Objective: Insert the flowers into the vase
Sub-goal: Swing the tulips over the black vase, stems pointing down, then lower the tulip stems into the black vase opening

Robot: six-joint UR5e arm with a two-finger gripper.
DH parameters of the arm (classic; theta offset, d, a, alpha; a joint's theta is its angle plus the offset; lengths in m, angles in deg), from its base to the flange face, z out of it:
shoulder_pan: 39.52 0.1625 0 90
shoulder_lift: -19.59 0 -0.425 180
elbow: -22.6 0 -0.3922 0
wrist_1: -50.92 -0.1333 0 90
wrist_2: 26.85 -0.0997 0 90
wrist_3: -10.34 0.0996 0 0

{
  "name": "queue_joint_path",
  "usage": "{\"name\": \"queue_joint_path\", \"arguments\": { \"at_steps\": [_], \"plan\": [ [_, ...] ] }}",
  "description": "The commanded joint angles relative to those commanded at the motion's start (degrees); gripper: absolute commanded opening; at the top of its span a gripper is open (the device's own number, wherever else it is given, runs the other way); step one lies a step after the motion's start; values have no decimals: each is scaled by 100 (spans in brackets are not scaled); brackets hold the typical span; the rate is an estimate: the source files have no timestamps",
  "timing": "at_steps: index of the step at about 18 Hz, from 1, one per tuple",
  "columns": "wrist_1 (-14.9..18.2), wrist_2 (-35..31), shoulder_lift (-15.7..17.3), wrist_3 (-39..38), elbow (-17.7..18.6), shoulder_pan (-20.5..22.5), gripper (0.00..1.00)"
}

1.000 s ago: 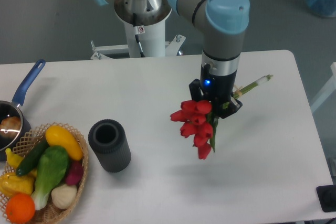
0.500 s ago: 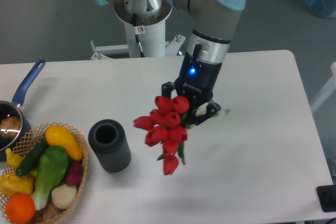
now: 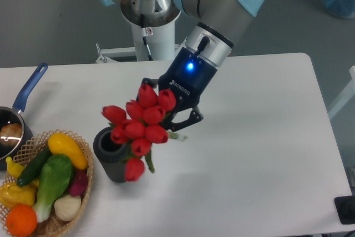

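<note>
The flowers (image 3: 141, 127), a bunch of red tulip buds with a green leaf hanging down, are held in the air by my gripper (image 3: 176, 119), which is shut on their stems behind the buds. The buds hang over the right side of the vase (image 3: 111, 157), a short dark grey ribbed cylinder standing upright on the white table, and cover part of its mouth. The stems are mostly hidden behind the buds and the gripper, but their pale green ends stick out to the right of the fingers. The arm leans in from the upper right.
A wicker basket (image 3: 83, 184) with yellow, green and orange vegetables sits at the front left, just left of the vase. A blue-handled saucepan (image 3: 22, 104) lies at the left edge. The robot's white base (image 3: 148, 37) stands at the back.
My gripper has swung left with the flowers, from right of centre to above the vase. The arm now tilts further to the left, and the buds overlap the vase.
</note>
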Motion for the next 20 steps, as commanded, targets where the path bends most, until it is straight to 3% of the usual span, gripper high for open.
{"name": "queue_joint_path", "arguments": {
  "at_steps": [3, 8, 15, 20],
  "plan": [
    [-61, 151, 97, 44, 221, 27, 15],
    [-237, 890, 53, 70, 186, -8, 15],
    [-264, 952, 1, 88, 124, -113, 15],
    [-272, 952, -227, 176, 81, -350, 14]
  ]
}}
